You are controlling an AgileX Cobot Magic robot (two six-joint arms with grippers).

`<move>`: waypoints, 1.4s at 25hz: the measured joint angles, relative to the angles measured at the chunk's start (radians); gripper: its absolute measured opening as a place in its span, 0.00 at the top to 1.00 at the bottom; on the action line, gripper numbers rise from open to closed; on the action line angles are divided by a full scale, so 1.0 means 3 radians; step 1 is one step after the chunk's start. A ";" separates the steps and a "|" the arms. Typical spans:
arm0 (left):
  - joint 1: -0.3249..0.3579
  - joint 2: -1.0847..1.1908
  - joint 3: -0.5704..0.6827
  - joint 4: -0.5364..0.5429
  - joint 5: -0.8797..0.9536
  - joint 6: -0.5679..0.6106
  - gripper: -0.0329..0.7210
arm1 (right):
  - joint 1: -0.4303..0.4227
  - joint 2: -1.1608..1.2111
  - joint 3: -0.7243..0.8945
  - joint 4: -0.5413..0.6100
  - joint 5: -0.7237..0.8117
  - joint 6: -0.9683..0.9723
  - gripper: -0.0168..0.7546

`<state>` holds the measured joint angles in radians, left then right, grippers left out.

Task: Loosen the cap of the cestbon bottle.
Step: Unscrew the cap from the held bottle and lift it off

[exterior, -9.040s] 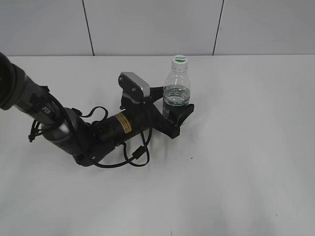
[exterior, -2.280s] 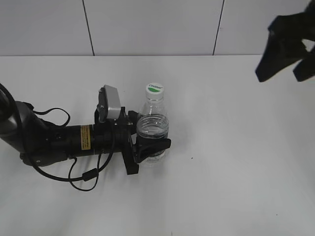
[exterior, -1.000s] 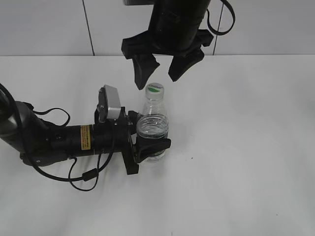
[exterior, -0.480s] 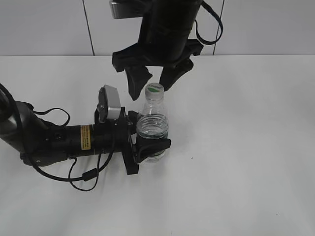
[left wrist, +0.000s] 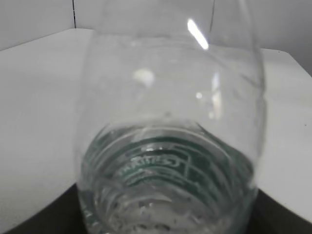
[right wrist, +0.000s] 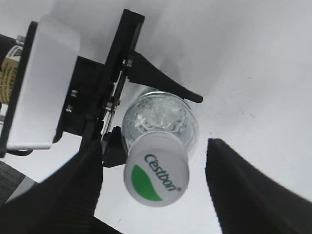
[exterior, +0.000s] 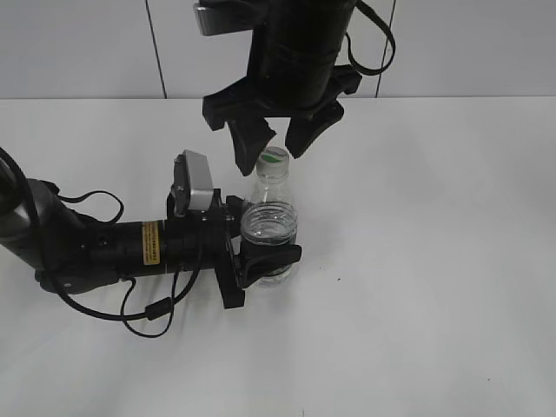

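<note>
The cestbon bottle (exterior: 268, 226) stands upright on the white table, clear with a dark green label low down. My left gripper (exterior: 261, 261) is shut on its body; the bottle fills the left wrist view (left wrist: 170, 146). The white cap (exterior: 274, 157) with a green leaf mark sits on the neck. My right gripper (exterior: 276, 143) hangs from above, open, one finger on each side of the cap, not touching it. In the right wrist view the cap (right wrist: 156, 175) lies between the open fingers (right wrist: 155, 187), about midway.
The left arm (exterior: 95, 248) lies along the table to the left of the bottle, with its cable looping in front. The white table (exterior: 434, 261) stretches right and forward. A white panelled wall (exterior: 478, 43) rises behind.
My right arm came in from the upper right and lowered over the bottle; it now hovers still at the cap. The left gripper has closed on the bottle and moved it a short way.
</note>
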<state>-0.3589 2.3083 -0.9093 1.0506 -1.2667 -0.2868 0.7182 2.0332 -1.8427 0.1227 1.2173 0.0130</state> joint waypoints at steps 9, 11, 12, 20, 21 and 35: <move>0.0000 0.0000 0.0000 0.0000 0.0000 0.0000 0.42 | 0.0000 0.0000 0.0058 -0.0002 0.0000 0.0000 0.33; 0.0000 0.0000 0.0000 0.0000 0.0000 0.0000 0.42 | 0.0000 0.0000 0.0121 -0.0002 0.0003 0.0000 0.33; 0.0000 0.0000 0.0000 0.0000 0.0000 0.0000 0.42 | 0.0000 0.0000 0.0130 -0.0002 0.0003 0.0000 0.33; 0.0000 0.0000 0.0000 0.0000 0.0000 0.0000 0.42 | 0.0000 -0.0010 0.0130 -0.0006 0.0003 0.0000 0.33; 0.0000 0.0000 0.0000 0.0000 0.0000 0.0000 0.42 | 0.0000 -0.0010 0.0130 -0.0006 0.0003 0.0000 0.33; 0.0000 0.0000 0.0000 0.0000 -0.0003 0.0000 0.42 | 0.0000 -0.0052 0.0130 -0.0010 0.0004 0.0000 0.33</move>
<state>-0.3589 2.3083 -0.9093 1.0506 -1.2676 -0.2868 0.7182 2.0177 -1.8038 0.1197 1.2185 0.0130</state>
